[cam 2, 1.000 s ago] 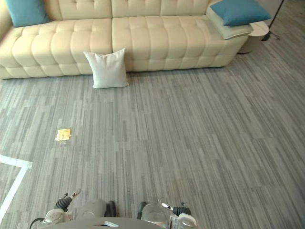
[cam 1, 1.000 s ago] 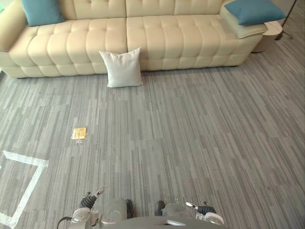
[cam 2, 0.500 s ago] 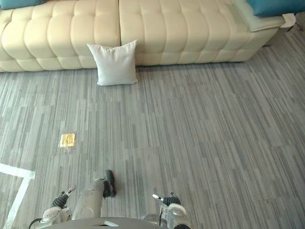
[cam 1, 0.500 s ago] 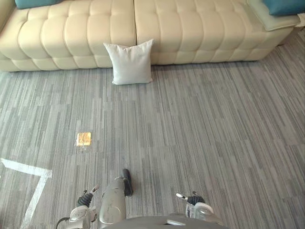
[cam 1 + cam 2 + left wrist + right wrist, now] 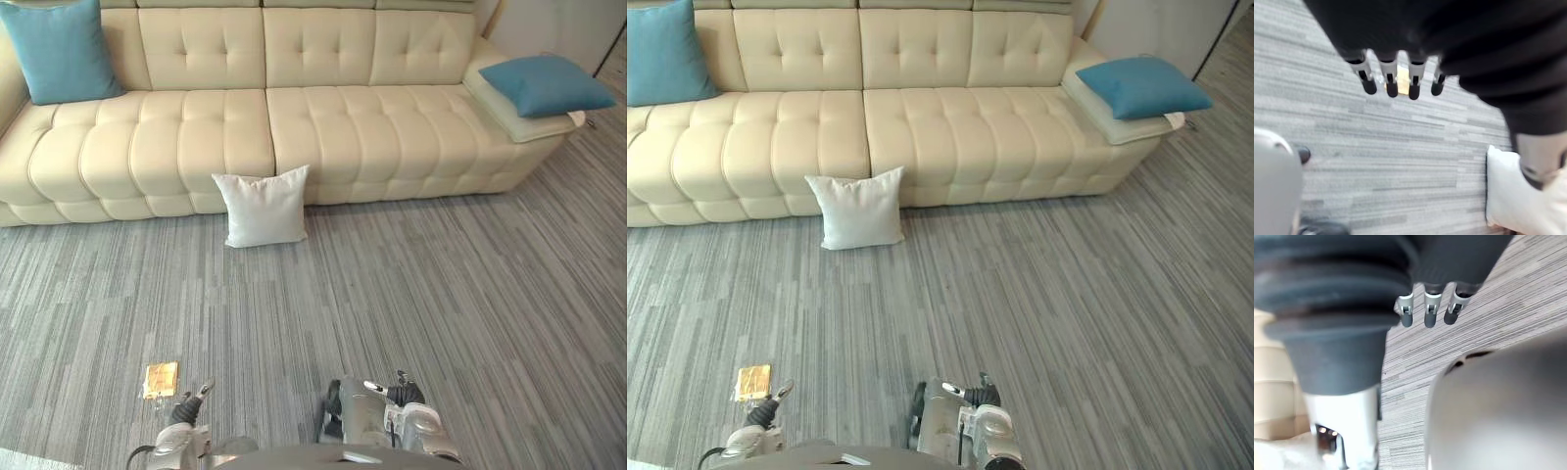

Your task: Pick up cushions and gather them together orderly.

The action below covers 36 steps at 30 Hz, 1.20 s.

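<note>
At the far left, a teal cushion (image 5: 59, 49) stands upright on the seat of the cream sofa (image 5: 323, 127) and leans against its backrest. Near and low on the left, the left hand (image 5: 1390, 81) hangs above the grey carpet (image 5: 441, 294). Its fingers are straight and relaxed and there is nothing between them. Just beside it on the carpet lies a small yellow tag (image 5: 161, 378).

Further toward the middle, a white cushion (image 5: 263, 206) stands on the floor on its lower edge and leans against the front of the sofa, well apart from both hands. Near, right of centre, the right hand (image 5: 1431, 313) also hangs down with loose fingers and carries nothing.

At the far right, a blue cushion (image 5: 546, 85) lies flat on a pale pad (image 5: 509, 116) on the end of the sofa. Whether that pad is a loose cushion or part of the sofa, I cannot tell.

So the three cushions are spread widely and none is picked up yet.

I judge that the white cushion is the nearest one to take. It should be light and soft, so it will give way under the fingers and sag if it is held by one corner only. A better hold is probably on its two upper corners or its two side edges, one hand on each, pressing inward. The fabric looks matte and not slippery, and nothing about it seems fragile.
</note>
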Available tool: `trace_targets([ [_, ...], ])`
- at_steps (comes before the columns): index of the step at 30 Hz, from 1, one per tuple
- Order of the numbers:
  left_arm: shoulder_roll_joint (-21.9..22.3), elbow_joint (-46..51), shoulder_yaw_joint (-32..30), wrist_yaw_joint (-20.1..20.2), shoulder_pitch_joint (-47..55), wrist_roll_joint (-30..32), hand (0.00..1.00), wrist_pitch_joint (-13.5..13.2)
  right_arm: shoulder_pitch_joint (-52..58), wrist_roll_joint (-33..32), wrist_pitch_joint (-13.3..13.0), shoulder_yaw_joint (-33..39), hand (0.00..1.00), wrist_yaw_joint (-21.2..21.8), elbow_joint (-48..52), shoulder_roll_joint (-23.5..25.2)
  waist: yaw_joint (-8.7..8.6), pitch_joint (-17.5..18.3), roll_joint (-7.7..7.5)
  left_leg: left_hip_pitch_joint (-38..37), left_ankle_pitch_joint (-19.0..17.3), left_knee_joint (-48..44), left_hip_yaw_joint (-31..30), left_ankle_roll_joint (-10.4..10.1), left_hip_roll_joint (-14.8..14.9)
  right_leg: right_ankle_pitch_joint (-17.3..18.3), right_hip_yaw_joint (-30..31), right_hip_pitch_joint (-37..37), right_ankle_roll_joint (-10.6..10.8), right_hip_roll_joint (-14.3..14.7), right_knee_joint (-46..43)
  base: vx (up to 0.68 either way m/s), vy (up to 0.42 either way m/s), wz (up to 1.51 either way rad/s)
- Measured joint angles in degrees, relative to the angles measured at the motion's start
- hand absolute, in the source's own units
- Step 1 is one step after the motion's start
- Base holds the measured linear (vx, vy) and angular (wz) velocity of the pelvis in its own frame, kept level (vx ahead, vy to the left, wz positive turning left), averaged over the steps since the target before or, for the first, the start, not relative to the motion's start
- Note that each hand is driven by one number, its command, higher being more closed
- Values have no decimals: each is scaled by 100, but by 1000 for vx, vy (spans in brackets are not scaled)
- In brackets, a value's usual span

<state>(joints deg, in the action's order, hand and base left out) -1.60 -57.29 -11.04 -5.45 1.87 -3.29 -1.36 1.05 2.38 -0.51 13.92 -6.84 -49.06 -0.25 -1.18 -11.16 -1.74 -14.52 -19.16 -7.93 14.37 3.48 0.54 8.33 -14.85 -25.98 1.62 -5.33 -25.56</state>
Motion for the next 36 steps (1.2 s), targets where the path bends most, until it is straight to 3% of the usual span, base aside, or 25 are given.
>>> trace_targets([
  [2,86,-8,-11,4,-56,42,0,0,12,12,34,35,0,39,56,4,-41,-14,-27,-337,-73,114,-301,-146,13,-571,30,114,-22,95,1198,556,-174,79],
  [3,118,-19,-4,5,-84,101,0,1,26,1,41,57,0,45,81,2,-54,-39,-32,-452,-132,120,-404,-246,47,-1069,133,218,-130,111,1256,736,-241,77],
  [4,229,-117,-8,26,-133,142,0,1,9,11,22,112,0,51,154,-27,-49,-76,175,-648,-60,103,-594,-377,203,-1445,180,231,-351,157,804,588,-202,52],
  [5,275,-165,-2,45,-182,154,0,-1,2,15,20,159,0,53,205,-28,-56,-73,213,-662,25,95,-662,-405,233,-1302,187,138,-431,145,494,688,-255,47],
  [7,466,-213,3,78,-254,246,0,2,-17,12,18,228,0,63,322,5,-100,-51,341,-734,344,-37,-871,-635,439,-605,10,-5,-525,136,-346,634,-275,29],
  [9,518,-208,11,101,-269,246,0,2,-15,19,35,214,0,60,320,7,-140,-39,384,-569,497,-692,-1068,-782,671,-196,-192,168,-591,217,-569,513,-222,27],
  [10,525,-190,-10,106,-277,246,0,5,-2,19,55,207,0,61,313,23,-174,-49,395,-190,752,-1739,-1285,-1058,825,10,-297,438,-621,305,-524,407,-169,25],
  [11,529,-153,-35,106,-276,246,0,8,35,24,79,204,0,61,316,16,-171,-71,435,281,1352,-2862,-1481,-1431,924,142,-321,741,-650,414,-407,501,-168,9],
  [12,552,-25,-114,109,-246,244,0,8,57,23,86,199,0,54,312,-13,-135,-96,514,851,1614,-4175,-1555,-1677,1074,255,-285,1117,-684,575,-197,567,-157,-10],
  [13,581,58,-230,108,-226,237,0,10,58,19,88,200,0,50,302,-25,-123,-112,548,1103,1611,-4735,-1488,-1676,1173,287,-269,1297,-703,651,-86,453,-88,-35],
  [14,601,181,-423,91,-207,233,0,11,65,16,92,197,0,50,279,-22,-35,-141,563,1456,1547,-5466,-1210,-1604,1369,370,-158,1641,-797,782,101,475,-59,-55],
  [15,588,347,-528,81,-160,224,0,6,100,17,98,194,0,47,192,-20,95,-164,542,1935,1305,-5887,-754,-1309,1577,430,20,2182,-768,866,437,390,-26,-53],
  [17,584,455,-548,82,-118,211,0,1,105,17,98,197,0,43,82,-42,125,-168,488,2287,1099,-5853,-527,-1075,1636,449,95,2514,-734,870,703,348,6,-26],
  [20,509,550,-636,77,-107,114,0,-10,120,16,165,182,0,44,64,-46,250,-144,465,3028,644,-4753,37,-799,1593,476,332,3234,-504,730,1230,436,100,-36],
  [21,476,551,-652,71,-92,112,0,-26,143,15,197,202,0,38,22,-17,327,-136,387,3163,568,-3497,195,-759,1376,493,458,3560,-373,547,1390,578,219,-41],
  [22,457,553,-660,70,-91,112,0,-38,148,14,199,204,0,38,9,-8,351,-147,366,3162,592,-3045,191,-767,1287,497,492,3654,-364,490,1458,684,294,-44],
  [24,437,553,-675,60,-49,110,0,-65,148,15,193,201,0,31,-102,19,429,-130,276,3144,1008,-1513,118,-800,974,569,615,3924,-211,274,1633,387,202,-38],
  [25,434,537,-675,49,-4,109,0,-70,154,15,194,195,0,29,-151,8,444,-114,284,3140,1408,-799,71,-787,901,641,716,4054,-88,206,1696,379,272,-51],
  [26,393,481,-685,39,31,76,0,-90,161,15,195,169,0,26,-175,17,477,-83,248,3077,2161,-734,6,-677,848,709,889,4160,19,130,1740,483,343,-52],
  [27,330,476,-682,32,25,45,0,-94,161,16,195,139,0,26,-220,51,479,-34,182,3038,2295,-721,48,-439,743,696,1010,4186,-1,64,1748,586,422,-40],
  [28,219,452,-665,28,13,26,0,-96,128,22,190,53,0,36,-304,189,432,92,-65,3058,2102,-702,163,-375,596,475,1173,4042,-56,-125,1683,490,355,-26],
  [31,0,225,-643,58,-2,9,0,-99,158,28,192,38,0,44,-403,351,431,290,-392,2847,1810,-960,455,-25,317,-14,1608,3971,75,-468,1355,536,357,-15],
  [33,-12,146,-620,67,-2,16,0,-98,144,30,183,75,0,49,-417,349,433,310,-384,2593,1611,-985,543,96,193,-242,1760,3869,97,-593,847,345,211,-20],
  [36,-94,-14,-347,70,30,20,0,-81,70,34,138,76,0,60,-423,319,385,320,-283,2026,1416,-734,649,290,45,-803,2032,2947,329,-678,-1320,266,191,-25],
])
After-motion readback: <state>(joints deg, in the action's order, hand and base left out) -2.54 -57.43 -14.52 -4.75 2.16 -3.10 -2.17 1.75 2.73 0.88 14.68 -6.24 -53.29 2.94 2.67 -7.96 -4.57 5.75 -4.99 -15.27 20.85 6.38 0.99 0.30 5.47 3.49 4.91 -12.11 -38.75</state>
